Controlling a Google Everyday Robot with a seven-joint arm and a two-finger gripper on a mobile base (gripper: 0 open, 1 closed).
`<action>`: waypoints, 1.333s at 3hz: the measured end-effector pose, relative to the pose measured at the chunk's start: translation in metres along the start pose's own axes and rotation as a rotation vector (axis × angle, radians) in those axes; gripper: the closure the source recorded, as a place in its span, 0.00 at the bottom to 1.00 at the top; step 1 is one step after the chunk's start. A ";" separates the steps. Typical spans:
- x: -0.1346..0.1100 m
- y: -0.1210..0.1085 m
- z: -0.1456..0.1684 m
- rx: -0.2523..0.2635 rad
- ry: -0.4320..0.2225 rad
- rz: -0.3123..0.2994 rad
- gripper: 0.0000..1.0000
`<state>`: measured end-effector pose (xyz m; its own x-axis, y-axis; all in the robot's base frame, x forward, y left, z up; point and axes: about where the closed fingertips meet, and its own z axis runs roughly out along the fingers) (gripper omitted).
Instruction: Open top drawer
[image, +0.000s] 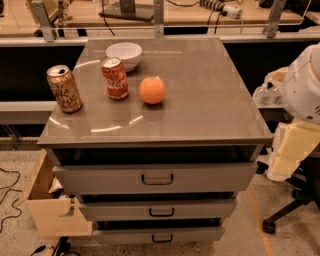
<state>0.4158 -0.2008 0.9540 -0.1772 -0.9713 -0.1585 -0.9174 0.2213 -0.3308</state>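
1. Camera view showed the top drawer (210, 176) directly beneath the cabinet top (200, 100), its front slightly forward with a dark gap above it, and its loop handle (157, 179) untouched.
2. Two lower drawers (200, 207) sat under the top drawer.
3. The gripper (292, 150) hung right of the top drawer, apart from it; whether it was spread or closed could not be told.
4. Above the top drawer stood a gold can (64, 88), a red can (115, 78), an orange (152, 90) and a white bowl (124, 54).
5. A wooden box (47, 210) stood left of the top drawer.

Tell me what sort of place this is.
Probably a lab or workshop: a workbench with a power strip behind the grey drawer cabinet, and an office chair base at right. The gripper hangs beside the cabinet's right edge, off the top drawer.
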 end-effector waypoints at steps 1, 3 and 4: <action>-0.010 0.024 0.029 0.002 0.036 -0.049 0.00; -0.034 0.055 0.084 -0.072 0.006 -0.137 0.00; -0.036 0.070 0.095 -0.125 -0.019 -0.186 0.00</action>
<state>0.3917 -0.1418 0.8478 0.0051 -0.9923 -0.1235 -0.9709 0.0247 -0.2382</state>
